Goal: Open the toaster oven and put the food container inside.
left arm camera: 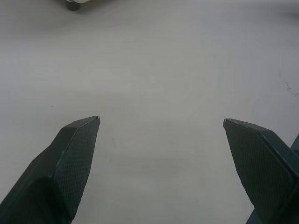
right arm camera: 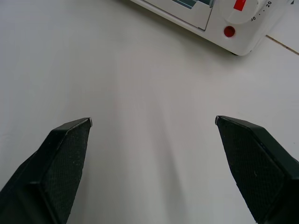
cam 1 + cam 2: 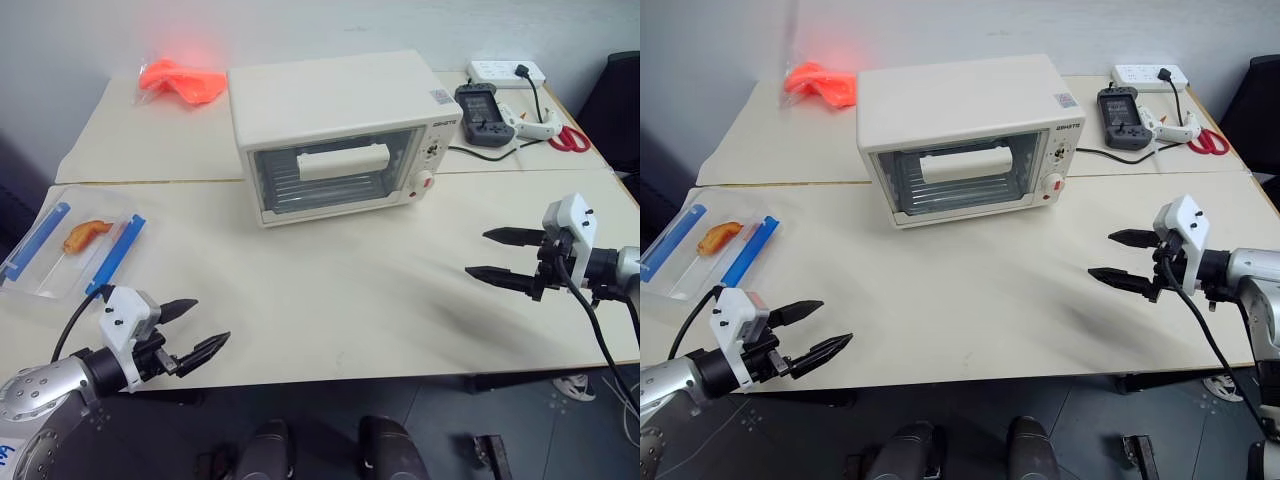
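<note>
The cream-white toaster oven (image 3: pixel 335 130) stands at the middle back of the table, its glass door shut and the white bar handle (image 3: pixel 343 161) across it. The food container (image 3: pixel 72 245), clear with blue clip strips and orange-brown food inside, lies flat at the table's left edge. My left gripper (image 3: pixel 203 325) hovers open and empty near the front left edge, below and to the right of the container. My right gripper (image 3: pixel 478 254) is open and empty over the table's right side, pointing toward the middle. The oven's knob corner (image 2: pixel 238 18) shows ahead in the right wrist view.
A bright orange plastic bag (image 3: pixel 180 80) lies at the back left. Behind the oven to the right are a black device (image 3: pixel 483 112), a white power strip (image 3: pixel 506 71), a white tool and red scissors (image 3: pixel 570 138). A seam (image 3: pixel 150 182) joins two table tops.
</note>
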Available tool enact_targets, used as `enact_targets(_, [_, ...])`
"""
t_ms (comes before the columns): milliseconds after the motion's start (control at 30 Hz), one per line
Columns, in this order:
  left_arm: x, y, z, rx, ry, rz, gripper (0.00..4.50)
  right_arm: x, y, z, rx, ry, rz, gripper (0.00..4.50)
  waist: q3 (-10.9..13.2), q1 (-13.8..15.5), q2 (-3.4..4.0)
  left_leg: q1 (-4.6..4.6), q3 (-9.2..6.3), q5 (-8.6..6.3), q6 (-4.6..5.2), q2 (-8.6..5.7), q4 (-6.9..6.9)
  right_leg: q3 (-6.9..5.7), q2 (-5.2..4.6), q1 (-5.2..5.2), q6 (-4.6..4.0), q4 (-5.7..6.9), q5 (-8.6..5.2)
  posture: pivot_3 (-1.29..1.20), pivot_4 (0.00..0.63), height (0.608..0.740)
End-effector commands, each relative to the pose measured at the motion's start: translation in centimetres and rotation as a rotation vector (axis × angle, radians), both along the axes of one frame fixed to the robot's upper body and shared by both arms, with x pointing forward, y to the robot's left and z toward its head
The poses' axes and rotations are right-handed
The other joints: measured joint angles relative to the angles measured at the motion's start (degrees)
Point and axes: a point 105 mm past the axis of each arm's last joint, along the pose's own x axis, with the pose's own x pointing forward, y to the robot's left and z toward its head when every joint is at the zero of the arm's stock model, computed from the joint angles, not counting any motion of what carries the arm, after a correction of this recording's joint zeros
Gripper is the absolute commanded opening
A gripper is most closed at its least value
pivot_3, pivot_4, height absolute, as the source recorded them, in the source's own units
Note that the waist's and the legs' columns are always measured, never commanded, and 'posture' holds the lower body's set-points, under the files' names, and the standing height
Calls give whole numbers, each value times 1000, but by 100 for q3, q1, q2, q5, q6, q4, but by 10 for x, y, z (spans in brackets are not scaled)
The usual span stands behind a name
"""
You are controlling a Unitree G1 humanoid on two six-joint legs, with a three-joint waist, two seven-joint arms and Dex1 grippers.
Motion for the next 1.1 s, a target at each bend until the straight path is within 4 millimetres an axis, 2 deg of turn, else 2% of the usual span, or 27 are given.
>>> enact_targets(33, [-3, -2, 3, 14, -13, -27, 4500, -3, 0, 14, -23, -54, 9, 4398, 0, 0, 0, 0, 0, 0, 0, 0, 0, 0, 0, 0, 0, 0, 0, 0, 150, 740])
enact_targets(433, [4, 3, 1, -7, -14, 39, 4500, -3, 4, 9, 0, -23, 6, 4398, 0, 3, 0, 0, 0, 0, 0, 0, 1, 0, 0, 0, 0, 1, 0, 0, 150, 740])
enact_targets(567, [7, -1, 5, -29, -21, 27, 4500, -3, 14, 9, 5, -34, 29, 4398, 0, 3, 0, 1, 0, 0, 0, 0, 1, 0, 0, 0, 0, 5, 0, 0, 150, 740])
enact_targets(833, [15, -40, 61, -219, -96, -204, 4500, 2, 63, 24, 164, -83, 118, 4398, 0, 5, -1, 0, -5, 1, -2, -1, 10, 1, -1, 0, 2, 39, 1, 0, 150, 740])
enact_targets(967, [18, -57, 94, -186, -126, -375, 4500, 21, 93, 44, 246, -129, 181, 4398, 1, -28, 0, 0, -7, 7, -11, 0, 11, 1, 8, -4, 1, 45, 1, 0, 150, 740])
enact_targets(1100, [25, -65, 120, -157, -173, -465, 4500, 42, 111, 52, 264, -157, 187, 4398, 1, -22, 0, -1, -7, 7, -12, -9, 3, -4, 14, -7, 0, 45, 2, 0, 150, 740])
